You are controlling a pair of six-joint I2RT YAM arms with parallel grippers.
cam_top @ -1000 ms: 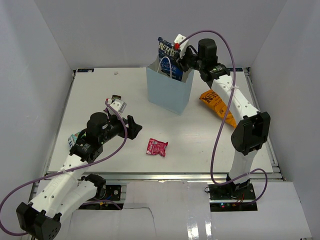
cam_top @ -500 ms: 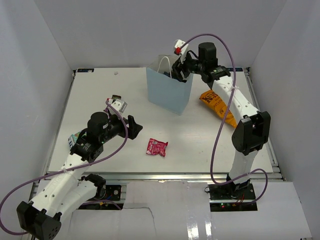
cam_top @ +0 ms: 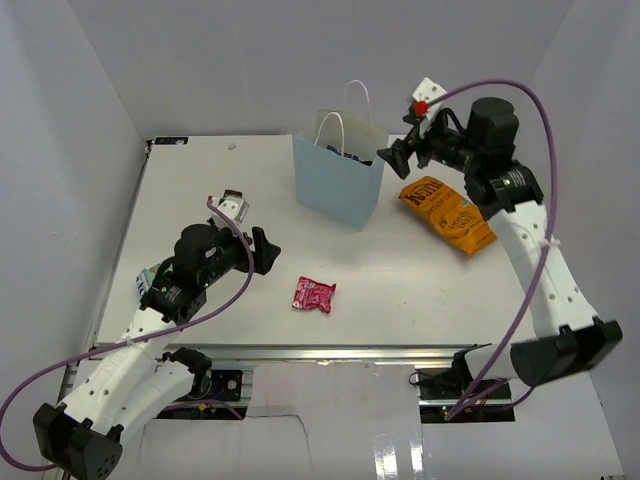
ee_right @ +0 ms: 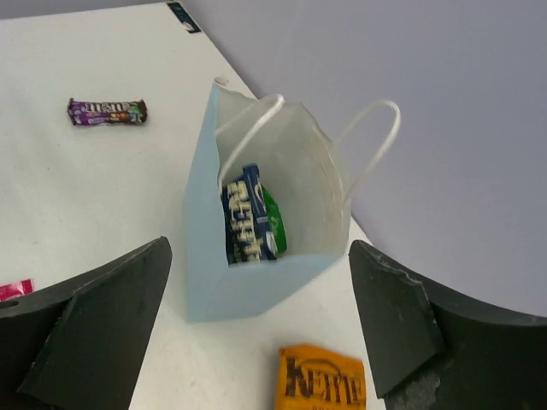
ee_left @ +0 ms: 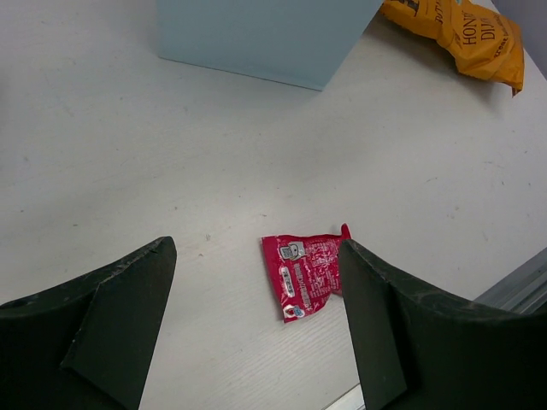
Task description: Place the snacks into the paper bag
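Note:
The light blue paper bag [cam_top: 338,180] stands upright at the back centre. Inside it [ee_right: 248,290] lie a blue chip bag [ee_right: 244,218] and a green packet [ee_right: 275,224]. My right gripper [cam_top: 395,152] hovers open and empty, to the right of the bag's mouth and above it [ee_right: 258,248]. An orange chip bag [cam_top: 447,213] lies flat right of the paper bag, under that arm [ee_right: 325,380]. A pink-red packet [cam_top: 313,294] lies on the table just ahead of my open, empty left gripper [cam_top: 268,250], between its fingers in the wrist view [ee_left: 306,269]. A purple candy bar [ee_right: 108,111] lies left of the bag.
White enclosure walls close in the table [cam_top: 200,170] on three sides. A small teal thing [cam_top: 150,278] peeks out beside the left forearm. Purple cables loop over both arms. A metal rail [cam_top: 330,352] runs along the near edge.
My right gripper opened and let go of the blue chip bag, which dropped into the paper bag. That arm then drew back to the right. The left arm stayed still.

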